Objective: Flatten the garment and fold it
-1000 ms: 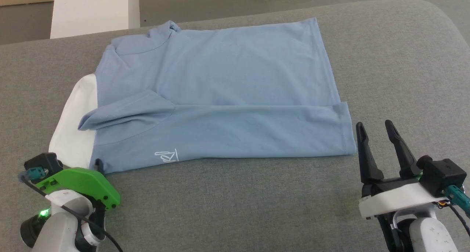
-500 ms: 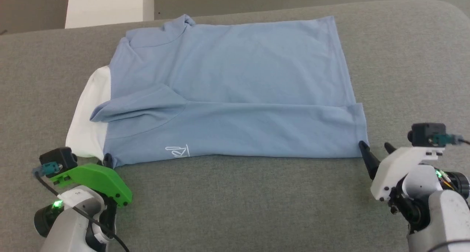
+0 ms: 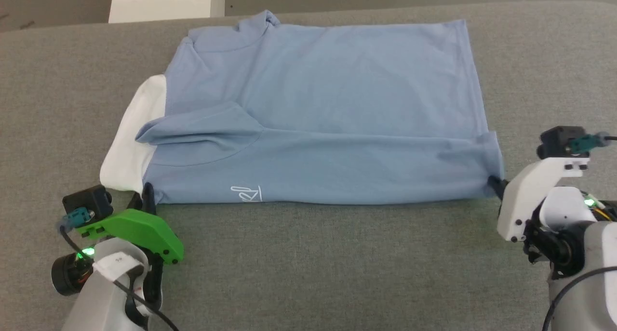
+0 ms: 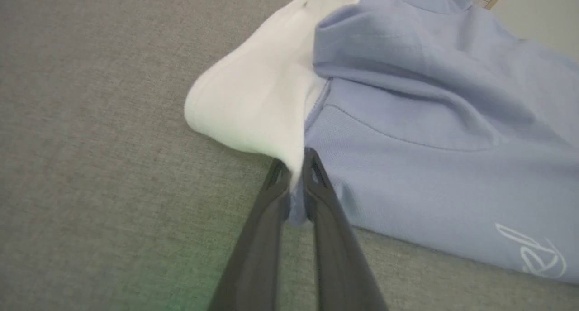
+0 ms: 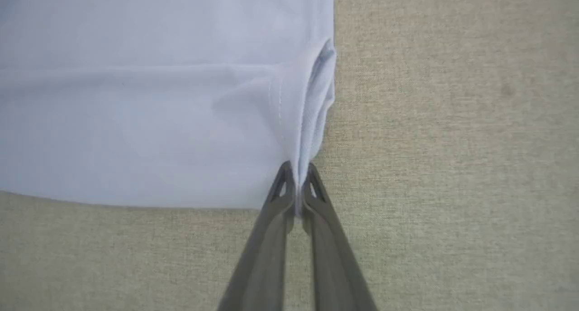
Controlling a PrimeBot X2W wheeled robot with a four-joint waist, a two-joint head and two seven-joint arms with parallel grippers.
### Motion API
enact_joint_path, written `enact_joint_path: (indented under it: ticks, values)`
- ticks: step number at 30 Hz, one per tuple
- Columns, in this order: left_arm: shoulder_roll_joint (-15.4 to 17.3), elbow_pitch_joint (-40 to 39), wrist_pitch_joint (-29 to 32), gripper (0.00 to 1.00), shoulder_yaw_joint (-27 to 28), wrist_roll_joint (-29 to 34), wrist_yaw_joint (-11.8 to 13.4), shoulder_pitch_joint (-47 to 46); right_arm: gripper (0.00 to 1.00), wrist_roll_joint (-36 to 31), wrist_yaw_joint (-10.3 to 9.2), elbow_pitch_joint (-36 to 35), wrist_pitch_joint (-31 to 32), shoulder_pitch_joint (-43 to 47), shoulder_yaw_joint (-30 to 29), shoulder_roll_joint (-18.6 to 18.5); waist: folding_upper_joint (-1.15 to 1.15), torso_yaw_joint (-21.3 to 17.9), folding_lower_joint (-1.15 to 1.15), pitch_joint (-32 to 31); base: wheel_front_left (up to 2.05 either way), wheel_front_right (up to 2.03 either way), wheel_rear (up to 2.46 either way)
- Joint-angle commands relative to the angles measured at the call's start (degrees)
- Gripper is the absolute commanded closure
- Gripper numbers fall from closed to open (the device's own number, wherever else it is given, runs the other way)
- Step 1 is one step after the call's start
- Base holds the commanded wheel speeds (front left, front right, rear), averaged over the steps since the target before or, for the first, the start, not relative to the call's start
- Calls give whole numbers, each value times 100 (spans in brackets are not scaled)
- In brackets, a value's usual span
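Note:
The garment [image 3: 328, 109], a light blue polo shirt, lies partly folded on the grey surface, its white collar [image 3: 130, 148] sticking out at the left and a white script logo [image 3: 247, 194] near the front edge. My left gripper [image 3: 147, 193] is shut on the garment's near left corner by the collar; in the left wrist view the gripper [image 4: 296, 170] pinches white and blue cloth [image 4: 407, 134]. My right gripper [image 3: 494, 184] is shut on the near right hem corner, and the right wrist view shows the gripper [image 5: 297, 170] pinching the bunched hem [image 5: 312, 102].
The grey padded surface [image 3: 318, 263] stretches wide in front of the garment and to both sides. A white block [image 3: 164, 1] stands beyond the far left edge, with floor behind it.
My right gripper has moved forward and left to the hem corner and shut on it, bunching the cloth. The left gripper has shut on the collar corner. The head camera has shifted.

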Motion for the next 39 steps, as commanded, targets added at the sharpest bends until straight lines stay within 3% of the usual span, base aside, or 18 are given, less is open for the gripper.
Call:
enact_joint_path:
  ticks: [1,8,16,24,29,30,31,32,39]
  values:
    - [54,-42,-141,100,36,63,26,85,100,49,-9,-149,-248,147,-37,-9,0,35,0,-179,0,0,0]
    - [168,-598,-236,100,98,144,258,830,100,356,-9,-782,-887,955,-242,-9,0,46,0,-549,0,0,0]
    - [221,-1482,431,100,-81,93,616,1929,100,693,-9,-1224,-485,2097,-583,-9,0,13,0,-604,0,0,0]
    - [388,-1812,1467,100,-270,-226,757,2640,100,527,-9,-731,-495,2523,-741,-8,0,16,0,-597,0,0,0]
    - [357,-1769,1397,98,-316,-194,736,2549,100,462,-9,-189,-972,2434,-694,-8,0,75,0,-642,0,0,0]
    - [322,-1734,1388,52,-333,-211,728,2537,78,459,-9,-91,-1078,2419,-667,-8,0,82,0,-665,0,0,0]
    - [288,-1714,1394,0,-350,-244,710,2535,5,485,-9,-38,-1210,2409,-617,-8,0,88,0,-691,0,0,0]
    - [254,-1717,1390,0,-347,-286,697,2536,0,555,-9,-10,-1333,2400,-616,-8,0,92,0,-713,0,0,0]
    - [252,-2095,945,0,-173,-325,505,2401,0,693,-9,-400,-2642,2412,-434,-8,0,76,0,-801,0,0,0]
